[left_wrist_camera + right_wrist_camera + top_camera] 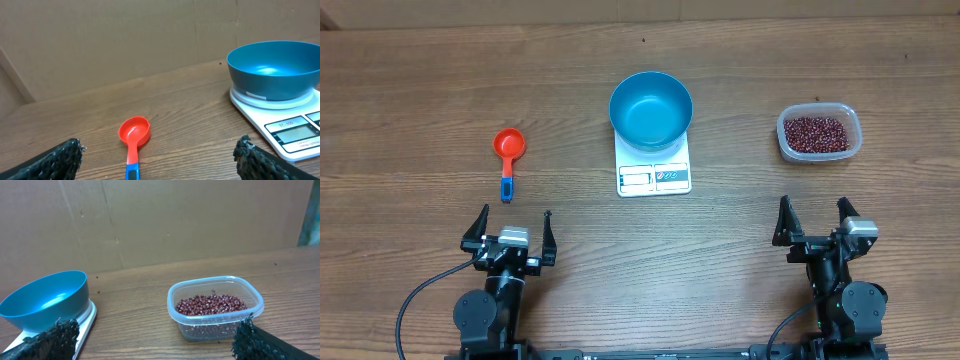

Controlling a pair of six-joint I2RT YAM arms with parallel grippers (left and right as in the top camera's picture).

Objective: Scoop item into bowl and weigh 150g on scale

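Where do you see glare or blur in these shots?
Overhead: even light, sharp, faint sheen in the bowl. Left wrist: bright glare patch inside the bowl, left fingertips at the bottom edge look soft. Right wrist: beans crisp, right fingertips fuzzy.

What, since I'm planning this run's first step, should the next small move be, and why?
Probably the left gripper reaches forward to the red scoop: it lies untouched ahead of that open gripper, the blue bowl on the scale is empty, and the beans sit in their tub.

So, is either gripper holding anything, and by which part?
Nothing is held. The left gripper and right gripper are both open and empty; the red scoop lies untouched.
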